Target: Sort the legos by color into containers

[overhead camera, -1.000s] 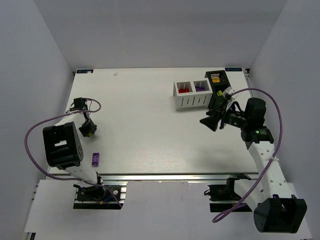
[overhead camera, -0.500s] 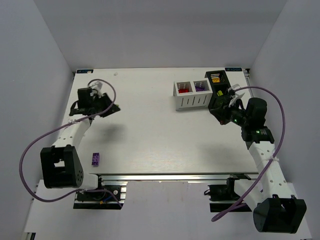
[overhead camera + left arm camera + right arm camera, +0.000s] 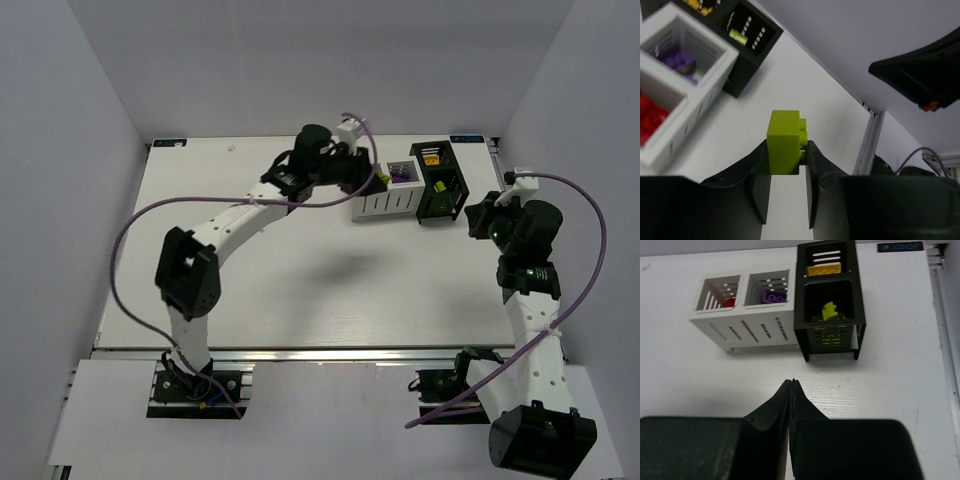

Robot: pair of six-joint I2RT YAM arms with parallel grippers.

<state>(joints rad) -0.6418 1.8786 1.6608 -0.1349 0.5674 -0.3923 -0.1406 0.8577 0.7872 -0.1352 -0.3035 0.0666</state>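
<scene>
My left gripper (image 3: pixel 786 150) is shut on a lime green lego (image 3: pixel 785 142), held above the table beside the containers. From above, that gripper (image 3: pixel 378 178) hangs over the white box (image 3: pixel 366 205). The white box (image 3: pixel 747 325) holds red legos (image 3: pixel 730 302) in one compartment and purple legos (image 3: pixel 772 297) in the other. The black bin (image 3: pixel 802 315) holds a yellow lego (image 3: pixel 824 270) at the back and lime green legos (image 3: pixel 829 312) at the front. My right gripper (image 3: pixel 791 382) is shut with nothing in it, high over bare table just short of the bin.
A metal rail (image 3: pixel 871 135) runs along the table's right edge, close to the black bin. The right arm (image 3: pixel 525 260) stands by that edge, its purple cable looping over it. The left arm (image 3: pixel 240 215) stretches diagonally across the middle of the table.
The left arm swung from the table's left side across to the containers. The right gripper shut and drew back to the right, away from the black bin.
</scene>
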